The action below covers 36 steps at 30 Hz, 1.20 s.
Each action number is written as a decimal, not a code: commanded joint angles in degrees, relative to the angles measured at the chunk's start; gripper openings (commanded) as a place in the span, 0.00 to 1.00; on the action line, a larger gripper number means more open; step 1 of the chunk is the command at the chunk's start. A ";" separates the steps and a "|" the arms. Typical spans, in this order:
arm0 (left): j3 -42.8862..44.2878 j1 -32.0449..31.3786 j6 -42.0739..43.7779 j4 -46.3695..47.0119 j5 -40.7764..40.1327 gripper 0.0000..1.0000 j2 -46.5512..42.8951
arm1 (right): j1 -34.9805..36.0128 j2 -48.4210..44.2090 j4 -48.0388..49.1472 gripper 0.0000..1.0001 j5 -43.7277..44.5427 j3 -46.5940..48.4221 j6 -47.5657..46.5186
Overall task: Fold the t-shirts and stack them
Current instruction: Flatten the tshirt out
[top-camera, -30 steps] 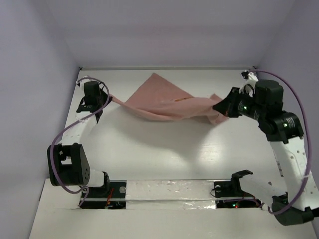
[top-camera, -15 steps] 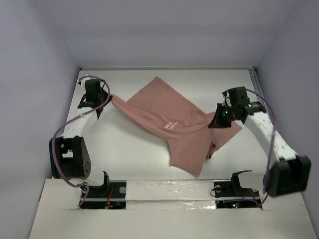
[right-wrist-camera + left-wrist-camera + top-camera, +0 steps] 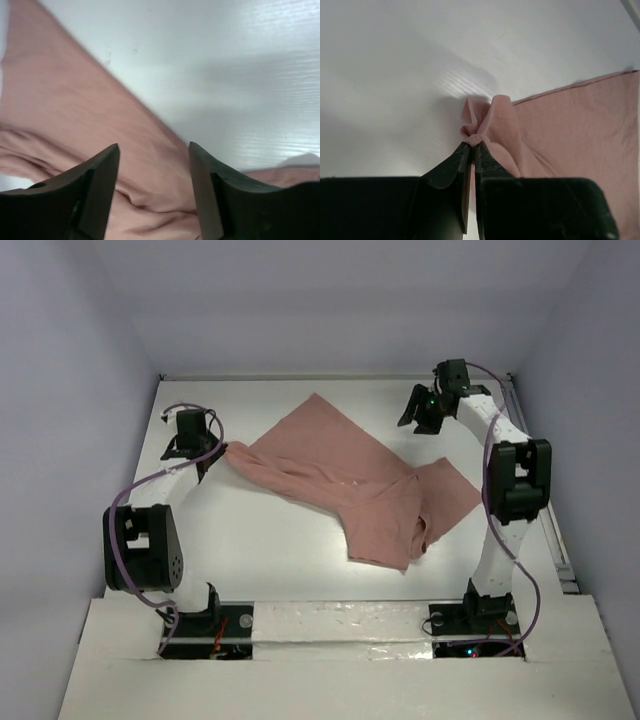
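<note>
On the white table (image 3: 270,530), your left gripper (image 3: 472,144) pinches one bunched corner of the pink t-shirt (image 3: 340,475), which lies rumpled across the middle. Your right gripper (image 3: 154,146) hovers spread wide, empty, over its far edge.

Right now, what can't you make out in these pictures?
Print on the shirt: top view, too small to read.
The shirt's near part: top view, its folds hide lower layers.
Cloth inside the left hand: left wrist view, the hand covers it; shirt runs off right edge.
Shirt below the right hand: right wrist view, blurred, cut off at left.
</note>
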 commanded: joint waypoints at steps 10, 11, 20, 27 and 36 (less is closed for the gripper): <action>-3.94 0.65 -0.97 0.43 3.01 0.00 -8.91 | 15.31 -69.08 -4.42 0.06 1.43 -60.34 20.71; -4.20 0.65 -1.06 0.43 3.11 0.00 -9.52 | 15.33 -71.20 -5.83 0.16 2.40 -61.40 22.99; -7.89 0.12 -1.50 0.43 4.34 0.00 -13.74 | 15.86 -74.03 -10.24 0.46 4.43 -70.63 26.52; -10.35 0.12 -1.50 0.43 3.90 0.00 -15.33 | 15.86 -74.47 -6.55 0.45 0.31 -74.86 27.76; -12.11 -0.40 -2.02 1.13 3.90 0.00 -15.86 | 16.91 -73.42 2.14 0.45 -2.07 -78.03 29.87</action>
